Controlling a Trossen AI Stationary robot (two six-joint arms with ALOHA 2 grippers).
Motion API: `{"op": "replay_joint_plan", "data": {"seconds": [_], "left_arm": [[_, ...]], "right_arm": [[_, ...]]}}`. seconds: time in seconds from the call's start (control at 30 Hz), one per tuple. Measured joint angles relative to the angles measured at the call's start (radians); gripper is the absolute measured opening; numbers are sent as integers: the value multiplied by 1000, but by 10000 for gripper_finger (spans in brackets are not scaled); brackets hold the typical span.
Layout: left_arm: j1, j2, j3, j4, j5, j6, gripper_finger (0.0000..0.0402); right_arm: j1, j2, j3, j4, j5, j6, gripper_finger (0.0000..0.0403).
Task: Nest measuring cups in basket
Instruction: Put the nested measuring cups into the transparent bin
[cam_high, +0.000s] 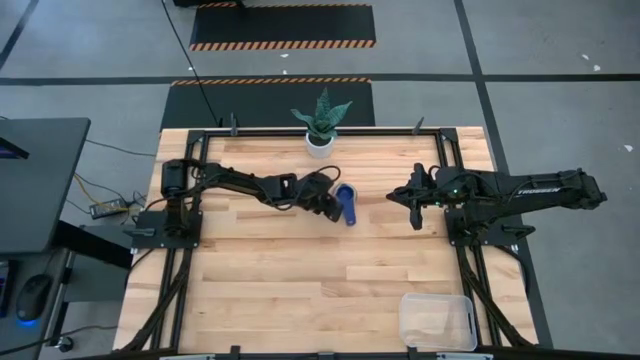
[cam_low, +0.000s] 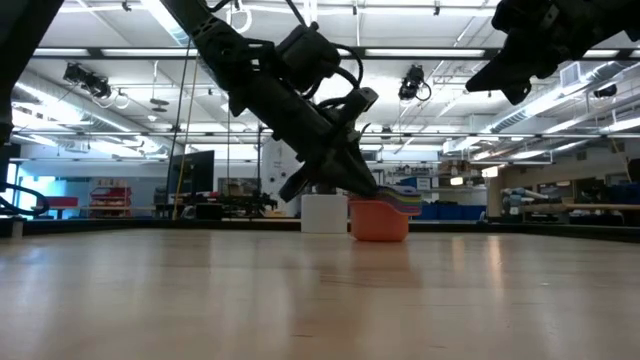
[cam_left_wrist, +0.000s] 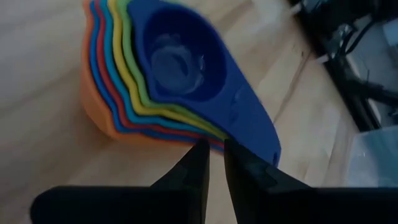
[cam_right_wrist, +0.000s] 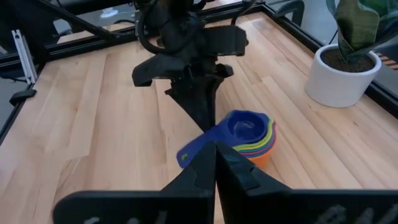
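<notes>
The measuring cups (cam_high: 347, 203) stand nested in one stack at the table's middle, orange outermost and navy innermost (cam_left_wrist: 174, 68). Their handles lie fanned together, pointing toward the near edge (cam_right_wrist: 186, 154). The stack's orange bottom (cam_low: 380, 232) rests on the table. My left gripper (cam_left_wrist: 215, 149) reaches in from the left, its fingers almost together at the handles. My right gripper (cam_right_wrist: 215, 163) is shut and empty, raised to the right of the stack (cam_high: 412, 196). The clear basket (cam_high: 437, 320) sits at the near right corner. My left gripper has its fingertips (cam_left_wrist: 202, 152) at the side edge of the stacked handles (cam_left_wrist: 239, 134), close to the bowls, with the handles' edge in the narrow gap between them. It comes slanting down from the table's left (cam_low: 368, 192). The orange bottom cup stays on the table.
A white pot with a green plant (cam_high: 320, 143) stands at the far edge behind the cups (cam_right_wrist: 339, 78). A black metal frame (cam_high: 445, 160) borders the tabletop. Bare wood lies between the cups and the basket.
</notes>
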Motion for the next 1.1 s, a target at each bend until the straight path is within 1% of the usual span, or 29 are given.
{"op": "replay_joint_plan", "data": {"seconds": [0.1, 0.23, 0.4, 0.5, 0.67, 0.83, 0.97, 1.1], "left_arm": [[0, 0, 0, 26, -27, 4, 54], [0, 0, 0, 31, -18, 6, 54], [3, -8, 0, 33, 109, 15, 54], [10, -41, 0, 35, 121, 101, 54], [29, -146, 1, 13, 109, 263, 54], [46, -277, 1, -145, 103, 386, 54], [49, -386, 1, -290, 46, 482, 54], [49, -474, 1, -387, 31, 555, 39]], "right_arm": [[0, 0, 0, 2, 0, 0, 12], [0, 0, 0, 4, 0, 0, 12], [0, 0, 0, 4, 0, 0, 12], [0, 0, 0, 4, 0, 0, 12], [0, 0, 0, 5, 0, 0, 12], [0, 0, 0, 18, 0, 0, 12], [0, 0, 0, 37, 0, 0, 12], [0, 0, 0, 43, 0, 0, 12]]}}
